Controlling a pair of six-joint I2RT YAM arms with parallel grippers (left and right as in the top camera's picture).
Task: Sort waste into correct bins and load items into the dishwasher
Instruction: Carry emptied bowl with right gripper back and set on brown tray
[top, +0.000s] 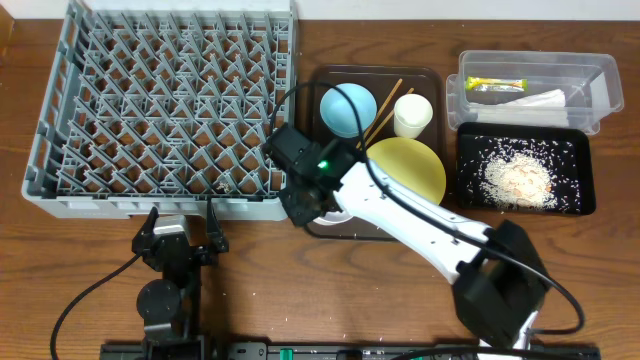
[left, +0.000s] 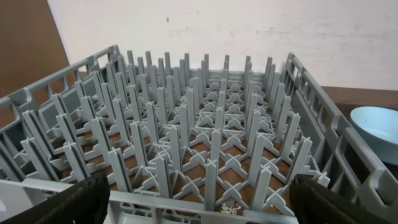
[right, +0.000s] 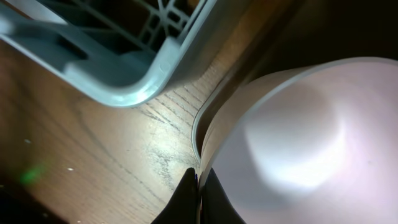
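Observation:
My right gripper (right: 200, 186) is shut on the rim of the white bowl (right: 298, 137), at the front left corner of the brown serving tray, just beside the grey dish rack's corner (right: 124, 68). In the overhead view the right gripper (top: 300, 200) covers most of the white bowl (top: 328, 216). The dish rack (top: 160, 100) holds nothing. My left gripper (top: 180, 240) is open and empty in front of the rack (left: 199, 137). The blue bowl (top: 347, 108), white cup (top: 412, 115), yellow plate (top: 410, 165) and chopsticks (top: 385, 105) lie on the brown tray.
The clear tub (top: 600, 75) at the back right holds the green-yellow wrapper (top: 495, 85) and the white napkin (top: 535, 100). The black tray (top: 470, 190) in front of it holds rice scraps (top: 520, 180). The brown serving tray (top: 420, 72) sits between rack and bins.

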